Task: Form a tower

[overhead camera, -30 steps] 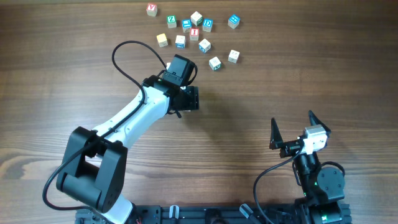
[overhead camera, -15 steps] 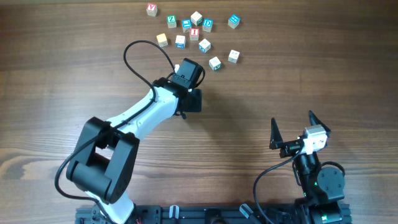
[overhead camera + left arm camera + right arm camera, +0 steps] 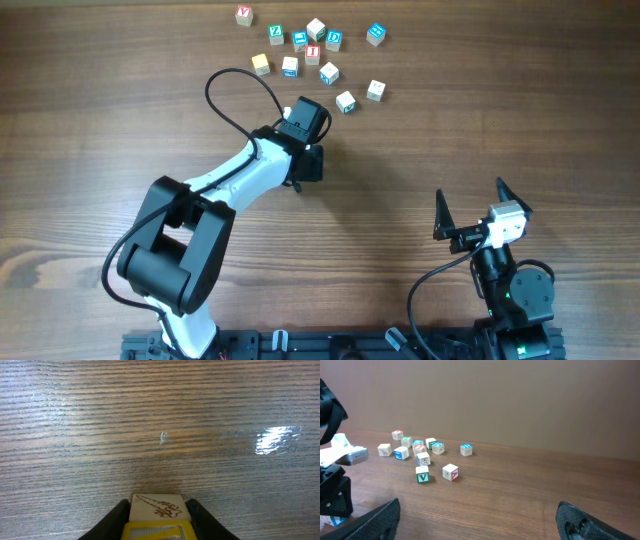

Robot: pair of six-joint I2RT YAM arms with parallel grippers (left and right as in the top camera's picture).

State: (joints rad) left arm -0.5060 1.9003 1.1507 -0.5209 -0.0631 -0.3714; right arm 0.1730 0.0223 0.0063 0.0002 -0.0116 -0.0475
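Left gripper clamps the tower, seemingly just one pale cube, at 6 o'clock from the loose cubes, leaving building room; right gripper, at 4 o'clock, gapes idle.

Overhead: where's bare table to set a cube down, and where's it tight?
Free: the table between left gripper and right gripper; right of the loose cubes; all the left side beyond the left arm. Tight: the loose cubes at the far edge, just past the left gripper, which grips one cube.
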